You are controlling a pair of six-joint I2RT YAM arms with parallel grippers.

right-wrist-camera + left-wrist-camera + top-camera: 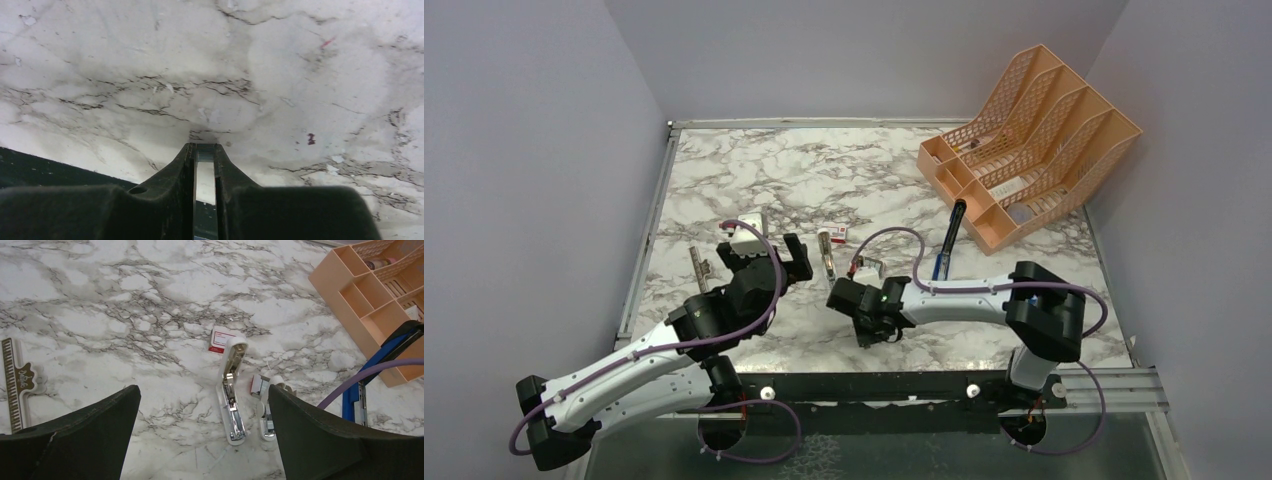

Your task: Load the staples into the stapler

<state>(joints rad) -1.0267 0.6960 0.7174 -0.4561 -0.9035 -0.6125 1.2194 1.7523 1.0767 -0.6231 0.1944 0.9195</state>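
Observation:
The stapler (231, 402) lies opened out flat on the marble, white with its silver channel facing up; from above the stapler (827, 256) sits between the two arms. My left gripper (202, 390) hangs open just left of it, nothing between its fingers (90, 435); the top view shows the same gripper (762, 258) wide apart. My right gripper (204, 150) points down at the table near the front edge, shut on the staples (204, 153), a thin grey block pinched at the fingertips. In the top view, the right gripper (869, 328) hides the staples.
A red-and-white box (218, 340) lies behind the stapler. A second, smaller white stapler (265, 419) and an opened red packet (259, 385) lie just to its right. A blue-and-black tool (949, 240) leans toward the orange organizer (1024, 140). A ruler-like strip (701, 266) lies at the left.

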